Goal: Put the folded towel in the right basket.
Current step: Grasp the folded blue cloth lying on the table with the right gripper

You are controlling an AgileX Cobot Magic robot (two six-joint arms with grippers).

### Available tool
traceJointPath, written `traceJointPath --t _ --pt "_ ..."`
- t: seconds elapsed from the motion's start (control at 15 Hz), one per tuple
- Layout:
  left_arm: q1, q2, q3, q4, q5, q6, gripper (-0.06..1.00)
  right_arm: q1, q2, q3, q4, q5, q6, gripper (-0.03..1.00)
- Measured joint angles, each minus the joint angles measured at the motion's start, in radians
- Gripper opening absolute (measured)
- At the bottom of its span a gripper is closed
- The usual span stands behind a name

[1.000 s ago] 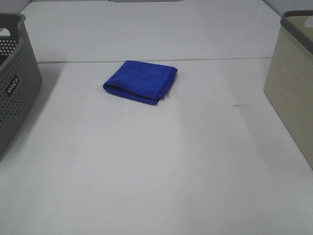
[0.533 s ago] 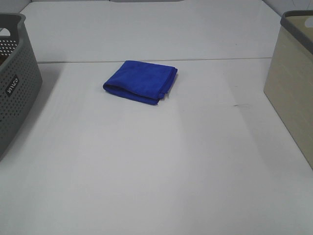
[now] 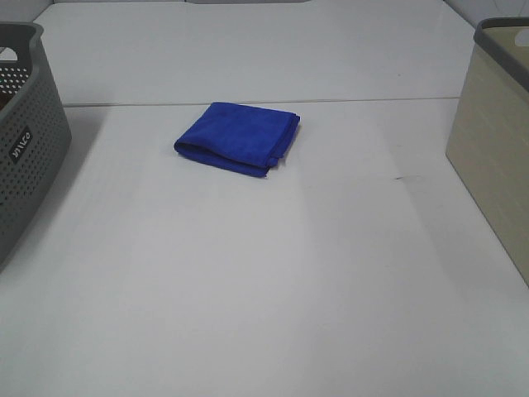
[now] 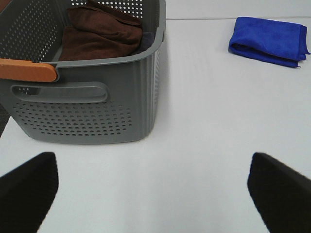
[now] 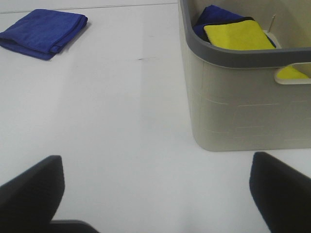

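A folded blue towel (image 3: 239,137) lies on the white table, a little back from the middle. It also shows in the left wrist view (image 4: 268,40) and in the right wrist view (image 5: 43,32). The beige right basket (image 3: 496,141) with a grey rim stands at the right edge; in the right wrist view (image 5: 243,102) it holds a yellow cloth (image 5: 238,36) and a blue cloth (image 5: 214,17). Neither arm shows in the high view. My left gripper (image 4: 155,194) is open and empty, far from the towel. My right gripper (image 5: 155,194) is open and empty beside the beige basket.
A grey perforated basket (image 3: 21,141) stands at the left edge; in the left wrist view (image 4: 97,107) it holds a brown towel (image 4: 102,34) and has an orange handle (image 4: 26,70). A seam (image 3: 264,102) crosses the table behind the towel.
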Motion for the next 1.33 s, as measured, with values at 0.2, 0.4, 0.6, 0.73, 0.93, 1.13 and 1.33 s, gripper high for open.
traceJointPath --t 0.2,0.4,0.6,0.73,0.93,1.13,1.33 --pt "0.000 0.000 0.000 0.000 0.000 0.000 0.99 0.000 0.319 -0.210 0.113 0.016 0.019 0.98" --pt "0.000 0.000 0.000 0.000 0.000 0.000 0.99 0.000 0.754 -0.531 0.223 0.091 0.020 0.98" --pt "0.000 0.000 0.000 0.000 0.000 0.000 0.99 0.000 1.014 -0.717 0.267 0.097 -0.001 0.98" --pt "0.000 0.000 0.000 0.000 0.000 0.000 0.99 0.011 1.240 -0.809 0.418 0.072 -0.037 0.98" --pt "0.000 0.000 0.000 0.000 0.000 0.000 0.99 0.137 1.439 -0.833 0.513 -0.105 -0.067 0.98" --pt "0.000 0.000 0.000 0.000 0.000 0.000 0.99 0.217 1.718 -0.904 0.657 -0.313 -0.082 0.97" --pt "0.000 0.000 0.000 0.000 0.000 0.000 0.99 0.218 1.994 -1.025 0.813 -0.369 -0.146 0.97"
